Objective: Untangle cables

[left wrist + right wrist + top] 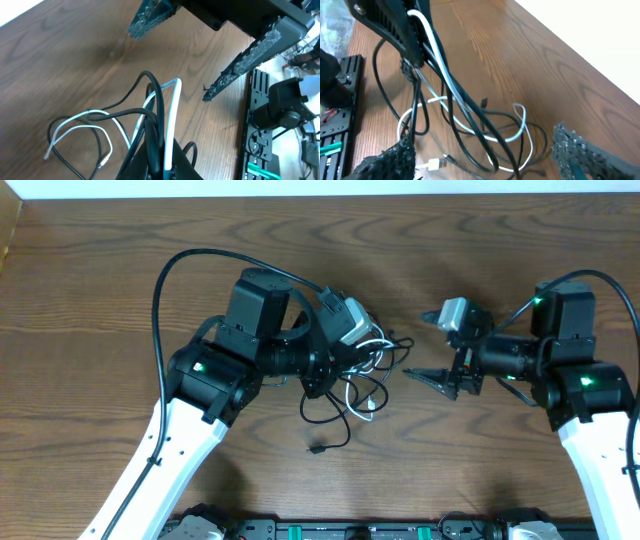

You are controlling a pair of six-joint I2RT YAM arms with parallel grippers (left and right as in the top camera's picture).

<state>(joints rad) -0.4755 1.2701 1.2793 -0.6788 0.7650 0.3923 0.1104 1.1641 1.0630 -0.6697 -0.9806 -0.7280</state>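
Observation:
The cables (355, 388) hang in a tangle of thin black cords and one white cord above the table's middle. My left gripper (336, 368) is shut on a black cord and the white cord, and lifts them off the wood; the left wrist view shows both cords (159, 115) running into the jaws (161, 159). My right gripper (416, 376) is open and empty just right of the tangle. In the right wrist view its fingers (480, 142) straddle the cable loops (470, 112) without touching them. A white USB plug (436, 163) hangs above the table.
A loose black cord end with a plug (315, 448) hangs above the wood in front of the tangle. A black rail (350, 530) runs along the table's front edge. The left arm's own thick black cable (170, 275) arcs over the table.

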